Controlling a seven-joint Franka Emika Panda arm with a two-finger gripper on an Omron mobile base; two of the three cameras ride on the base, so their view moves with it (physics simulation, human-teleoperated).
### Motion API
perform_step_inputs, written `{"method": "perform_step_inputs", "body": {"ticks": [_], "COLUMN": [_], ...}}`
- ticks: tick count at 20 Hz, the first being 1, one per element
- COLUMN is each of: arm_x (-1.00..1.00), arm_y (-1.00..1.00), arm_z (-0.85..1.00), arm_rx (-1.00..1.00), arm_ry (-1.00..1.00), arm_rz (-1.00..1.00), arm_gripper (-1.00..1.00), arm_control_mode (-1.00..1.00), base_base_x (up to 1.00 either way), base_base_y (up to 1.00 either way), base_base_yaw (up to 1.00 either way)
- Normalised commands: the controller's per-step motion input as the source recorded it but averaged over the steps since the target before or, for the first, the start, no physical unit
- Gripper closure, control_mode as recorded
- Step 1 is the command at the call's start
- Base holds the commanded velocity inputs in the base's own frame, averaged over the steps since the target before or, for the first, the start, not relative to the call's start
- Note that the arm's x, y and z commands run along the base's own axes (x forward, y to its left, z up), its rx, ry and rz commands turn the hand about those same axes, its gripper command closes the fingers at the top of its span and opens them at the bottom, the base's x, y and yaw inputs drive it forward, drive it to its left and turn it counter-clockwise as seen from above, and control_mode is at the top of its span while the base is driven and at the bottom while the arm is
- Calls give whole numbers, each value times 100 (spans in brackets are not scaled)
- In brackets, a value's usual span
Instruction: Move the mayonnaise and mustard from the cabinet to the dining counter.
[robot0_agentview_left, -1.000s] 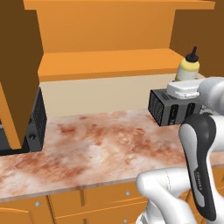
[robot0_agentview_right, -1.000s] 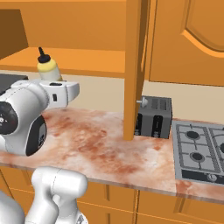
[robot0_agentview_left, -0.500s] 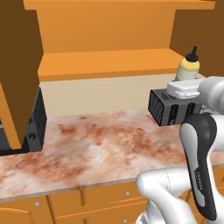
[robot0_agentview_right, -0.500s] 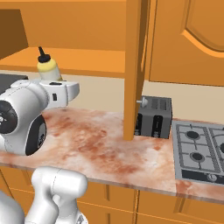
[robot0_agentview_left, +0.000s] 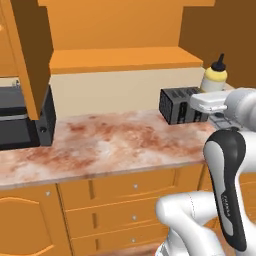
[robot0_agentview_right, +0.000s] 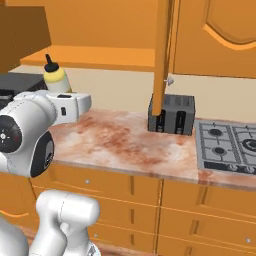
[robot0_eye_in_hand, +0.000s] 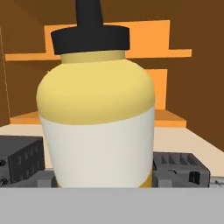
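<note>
Since the earlier pictures the whole scene has shrunk and moved up in both base views, which is the base driving, while the mustard (robot0_agentview_left: 215, 79), a plump pale-yellow squeeze bottle with a white lower body and a black cap and nozzle, has kept its place just over the white hand. From that I judge the two-finger gripper (robot0_agentview_left: 207, 102) is clamped on the bottle's lower body, though its fingertips are hidden. The bottle stands upright in the air, clear of the shelf. It looks light, with smooth, yielding plastic walls, so a firm hold low on the wide white belly suits it better than the narrow neck. Beyond it lies the reddish marbled wall counter (robot0_agentview_left: 115, 145) with a black toaster (robot0_agentview_left: 177, 105), and farther back the orange wooden cabinet (robot0_agentview_left: 125, 59), its shelf.
</note>
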Motion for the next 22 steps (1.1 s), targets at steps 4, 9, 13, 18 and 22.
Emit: {"method": "perform_step_inputs", "body": {"ticks": [4, 9, 13, 18, 22], "arm_x": [0, 0, 0, 0, 0], "arm_y": [0, 0, 0, 0, 0], "arm_z": [0, 0, 0, 0, 0], "arm_rx": [0, 0, 0, 0, 0], "arm_ry": [0, 0, 0, 0, 0], "arm_rz": [0, 0, 0, 0, 0], "arm_gripper": [100, 100, 100, 100, 100], "arm_control_mode": [100, 100, 100, 100, 100], "base_base_x": [-100, -77, -11, -35, -8], "base_base_y": [22, 85, 25, 1, 0], "base_base_yaw": [4, 32, 69, 99, 100]}}
